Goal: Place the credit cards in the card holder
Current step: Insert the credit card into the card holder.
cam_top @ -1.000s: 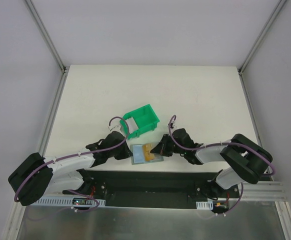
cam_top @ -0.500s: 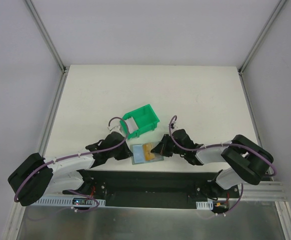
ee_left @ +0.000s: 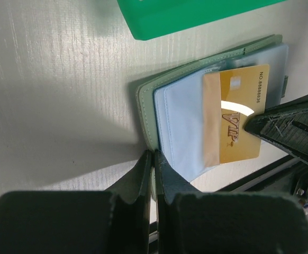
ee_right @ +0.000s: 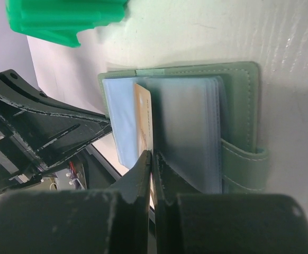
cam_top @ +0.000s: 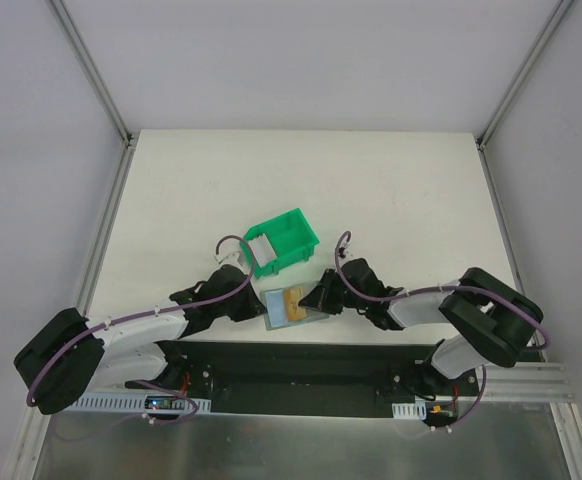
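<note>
White tabletop fills the scene, boxed in by pale grey walls and slanting metal posts, with a black base plate along its near edge where both arms are bolted. Just short of that plate, between the two wrists, the card holder lies open and flat, its grey-green cover underneath and its clear bluish pockets facing up. The left gripper is pinched tight on the holder's left edge, its jaws meeting over the cover's rim. A tan-gold credit card, printed with "VIP" and a number, sits partly under a clear pocket, its right part bare. The right gripper comes in from the opposite side with its fingers closed together on the card's outer edge. From the right wrist view, the clasp strap folds round the holder's far leaf, and the stack of clear pockets lies just beside the card. A bright green bin stands on the table just beyond the holder, close to both grippers but apart from the holder. A pale flat piece rests at its left end, too small to identify. Purple cables loop above each wrist, near the bin's corners.
</note>
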Controlling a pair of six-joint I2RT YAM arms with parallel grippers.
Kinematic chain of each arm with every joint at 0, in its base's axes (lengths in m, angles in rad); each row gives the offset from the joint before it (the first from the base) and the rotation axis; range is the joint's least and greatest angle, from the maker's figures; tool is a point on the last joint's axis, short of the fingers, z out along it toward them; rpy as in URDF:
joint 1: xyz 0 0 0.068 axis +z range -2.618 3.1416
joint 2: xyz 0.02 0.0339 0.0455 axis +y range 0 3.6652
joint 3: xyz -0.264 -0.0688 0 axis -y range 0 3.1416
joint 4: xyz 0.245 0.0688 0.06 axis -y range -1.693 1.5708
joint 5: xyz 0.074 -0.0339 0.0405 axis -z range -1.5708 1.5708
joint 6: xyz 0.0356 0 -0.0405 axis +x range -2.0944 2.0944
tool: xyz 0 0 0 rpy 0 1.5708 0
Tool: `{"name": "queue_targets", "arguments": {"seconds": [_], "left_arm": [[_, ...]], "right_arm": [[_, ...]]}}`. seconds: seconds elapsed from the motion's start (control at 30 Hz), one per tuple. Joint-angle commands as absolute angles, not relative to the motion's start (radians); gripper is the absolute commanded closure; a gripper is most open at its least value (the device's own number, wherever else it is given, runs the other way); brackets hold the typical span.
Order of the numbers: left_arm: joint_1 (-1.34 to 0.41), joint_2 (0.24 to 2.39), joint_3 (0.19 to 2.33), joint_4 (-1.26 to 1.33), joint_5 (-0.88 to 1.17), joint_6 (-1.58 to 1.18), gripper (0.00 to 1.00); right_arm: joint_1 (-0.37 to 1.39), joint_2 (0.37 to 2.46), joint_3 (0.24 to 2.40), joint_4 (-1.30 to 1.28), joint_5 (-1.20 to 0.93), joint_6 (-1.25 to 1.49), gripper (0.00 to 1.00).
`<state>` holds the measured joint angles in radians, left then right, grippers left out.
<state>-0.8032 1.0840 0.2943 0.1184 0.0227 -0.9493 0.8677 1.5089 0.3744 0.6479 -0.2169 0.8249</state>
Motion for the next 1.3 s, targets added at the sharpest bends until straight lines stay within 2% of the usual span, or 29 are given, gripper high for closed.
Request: {"name": "queue_targets", "arguments": {"seconds": [0.0, 0.37, 0.6, 0.77, 1.07, 1.27], "left_arm": [[-0.799, 1.071, 0.272, 0.135, 0.041, -0.976, 1.00], [-0.799, 1.075, 0.282, 0.135, 0.048, -0.963, 1.00], [-0.799, 1.049, 0.265, 0.135, 0.037, -0.963, 1.00], [-0.798, 1.065, 0.276, 0.133, 0.037, -0.951, 1.00], [-0.799, 1.083, 0.295, 0.135, 0.045, -0.939, 1.00], [-0.799, 1.077, 0.291, 0.135, 0.041, -0.940, 1.00]], "right_arm": [[0.887, 1.519, 0.391, 0.660, -0.238, 0.861, 0.97], [0.885, 1.586, 0.489, 0.558, -0.294, 0.776, 0.90], [0.877, 1.438, 0.552, 0.243, -0.161, 0.612, 0.65], [0.881, 1.423, 0.610, 0.149, -0.123, 0.554, 0.55], [0.908, 1.551, 0.683, 0.189, -0.212, 0.568, 0.54], [0.931, 1.582, 0.724, 0.222, -0.250, 0.566, 0.57]]}}
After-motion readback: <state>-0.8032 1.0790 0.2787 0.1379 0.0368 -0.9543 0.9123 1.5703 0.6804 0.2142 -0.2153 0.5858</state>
